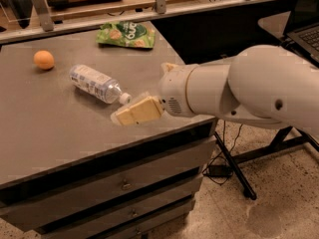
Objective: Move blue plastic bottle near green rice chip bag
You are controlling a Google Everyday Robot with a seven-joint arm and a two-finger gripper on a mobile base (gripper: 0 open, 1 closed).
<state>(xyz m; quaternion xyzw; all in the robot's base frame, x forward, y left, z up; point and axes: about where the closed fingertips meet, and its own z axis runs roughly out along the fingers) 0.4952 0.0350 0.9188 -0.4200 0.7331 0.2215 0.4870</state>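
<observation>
The blue plastic bottle [94, 83] lies on its side on the grey table [55, 128], its white cap pointing right and toward me. The green rice chip bag [127, 35] lies flat at the table's far edge, apart from the bottle. My gripper [133, 112] reaches in from the right on a thick white arm [239, 86]; its tan fingers point left, just below and right of the bottle's cap, close to it but not around it. It holds nothing that I can see.
An orange fruit [44, 59] sits at the table's far left. The table has drawers below its front edge. A metal rail runs behind the table. A laptop [304, 21] stands on a surface at the right, with stand legs and cables on the floor.
</observation>
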